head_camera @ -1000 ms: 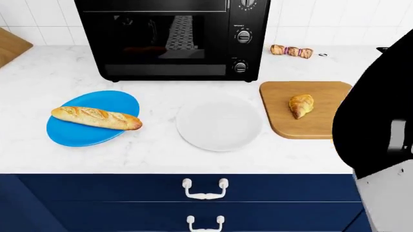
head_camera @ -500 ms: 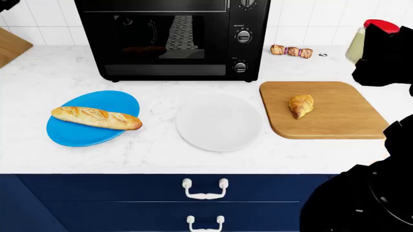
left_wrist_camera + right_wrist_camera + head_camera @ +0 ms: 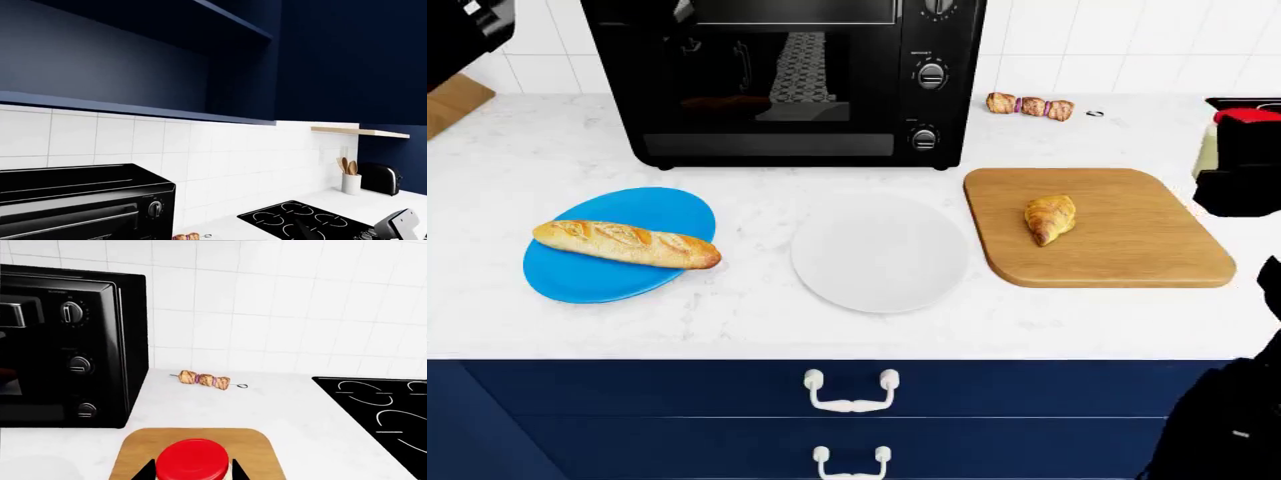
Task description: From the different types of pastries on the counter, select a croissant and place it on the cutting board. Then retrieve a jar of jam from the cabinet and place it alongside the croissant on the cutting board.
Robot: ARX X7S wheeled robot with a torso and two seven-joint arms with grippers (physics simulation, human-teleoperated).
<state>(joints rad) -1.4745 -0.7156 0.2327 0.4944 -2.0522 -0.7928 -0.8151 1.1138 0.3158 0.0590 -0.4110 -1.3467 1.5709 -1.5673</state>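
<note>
Right gripper (image 3: 193, 475) is clamped on the jar of jam (image 3: 192, 462), above the cutting board's (image 3: 1134, 250) right edge. Croissant (image 3: 1049, 218) lies on the board, left of centre, near the counter's (image 3: 747, 320) right end. Left gripper: partly in frame, fingers apart.

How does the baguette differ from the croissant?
The baguette is long and nearly straight; the croissant is short with tapered ends. The baguette lies on a blue plate; the croissant lies on the cutting board. Both are golden-brown.
</note>
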